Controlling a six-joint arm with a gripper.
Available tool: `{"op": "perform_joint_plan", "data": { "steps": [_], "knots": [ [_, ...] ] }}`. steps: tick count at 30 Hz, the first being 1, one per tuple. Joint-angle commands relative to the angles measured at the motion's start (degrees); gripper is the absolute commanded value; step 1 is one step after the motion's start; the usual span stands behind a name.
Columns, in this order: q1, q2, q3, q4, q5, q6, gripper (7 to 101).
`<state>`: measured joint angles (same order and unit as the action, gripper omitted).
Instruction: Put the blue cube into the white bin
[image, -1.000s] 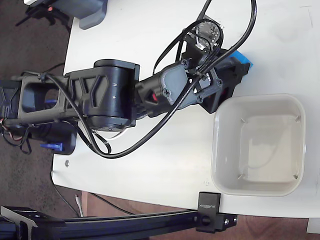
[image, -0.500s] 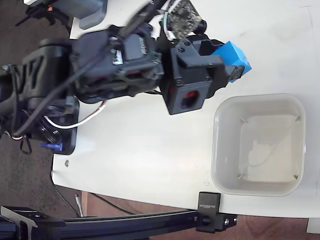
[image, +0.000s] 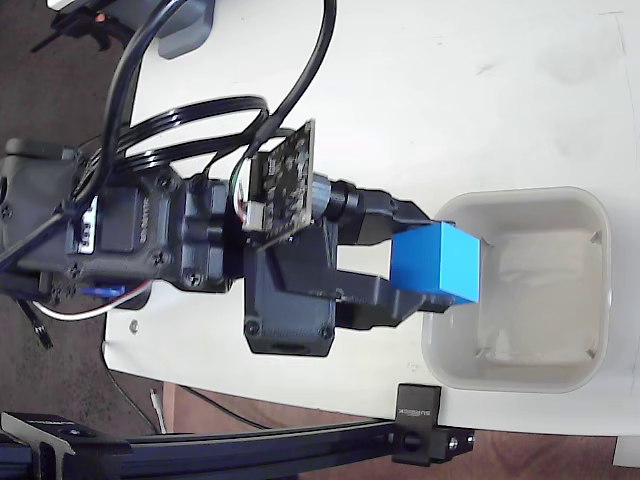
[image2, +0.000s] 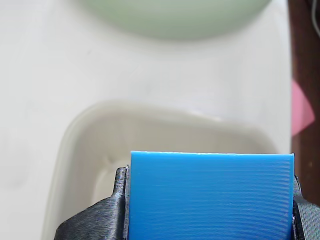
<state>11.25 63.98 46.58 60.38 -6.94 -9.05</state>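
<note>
Gripper (image: 425, 275): closed on the blue cube (image: 436, 262), one black finger pressed against each of two opposite faces; in the wrist view the cube (image2: 210, 196) fills the span between the fingers.

Cube's place: in the grip, lifted off the table (image: 420, 90), at the very tip of the hand.

Key relation: in the fixed view the cube hangs over the near wall of the white bin (image: 596, 215), roughly above the rim on the arm's side. The bin's open floor lies straight ahead of the fingertips, on the far side of the cube from the wrist. In the wrist view the bin's hollow (image2: 100, 150) shows just beyond the cube's top edge.

Judgement on next move: a short reach forward, away from the wrist, should bring the cube clear of the rim before letting go; released here it might catch the rim.

Long axis: none to speak of; the cube's faces look equal.

Beyond the bin: a pale green rounded thing (image2: 175, 17) at the far edge of the wrist view, blurred.

Writing: a small white mark on the black clamp (image: 420, 412) at the table edge, too small to read.
</note>
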Motion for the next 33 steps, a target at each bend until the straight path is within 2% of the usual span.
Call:
{"op": "perform_joint_plan", "data": {
  "steps": [1,6,7,10,15,18,20,23,28,33],
  "knots": [
    [1.41,0.09,-2.99,-3.96,-2.29,1.05,56.2],
    [1.23,-0.97,-2.99,-4.75,-2.9,1.93,61.8],
    [1.05,-0.97,-3.08,-4.83,-2.9,2.2,68.8],
    [0.7,-0.88,-3.08,-4.92,-2.81,2.37,100.3],
    [0.53,-0.53,-2.81,-4.57,-2.9,2.2,100.3],
    [-0.62,3.69,2.46,-4.57,-1.49,2.11,100.3],
    [-2.02,11.87,13.71,-7.03,1.05,1.93,100.3],
    [-3.87,28.3,36.12,-13.89,4.48,3.78,100.3],
    [-7.38,56.07,69.17,-18.19,9.32,7.65,100.3],
    [-13.71,81.39,97.82,-20.39,15.21,10.72,100.3]
  ]
}}
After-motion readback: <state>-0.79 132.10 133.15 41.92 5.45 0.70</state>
